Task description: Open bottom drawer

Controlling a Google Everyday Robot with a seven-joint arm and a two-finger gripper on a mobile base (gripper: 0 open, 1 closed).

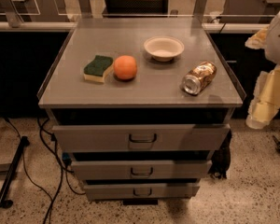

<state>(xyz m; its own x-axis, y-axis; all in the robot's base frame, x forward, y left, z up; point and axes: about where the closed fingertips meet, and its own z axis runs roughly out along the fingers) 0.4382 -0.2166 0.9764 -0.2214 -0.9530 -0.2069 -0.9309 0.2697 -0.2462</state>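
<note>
The bottom drawer [141, 191] is the lowest and narrowest of three grey drawer fronts of the cabinet, a flat strip with a small dark loop handle [142, 192] in its middle. It looks shut, set back under the middle drawer [141, 170] and the widest top drawer [141, 137]. My gripper [263, 104] hangs at the right edge of the view, beside the cabinet's right side higher than the cabinet top, well away from the bottom handle.
On the cabinet top [144, 85] lie a green-and-yellow sponge [98, 68], an orange [125, 67], a white bowl [164, 47] and a tipped can [199, 77]. Black cables [46, 171] and a stand leg [11, 174] lie on the floor to the left.
</note>
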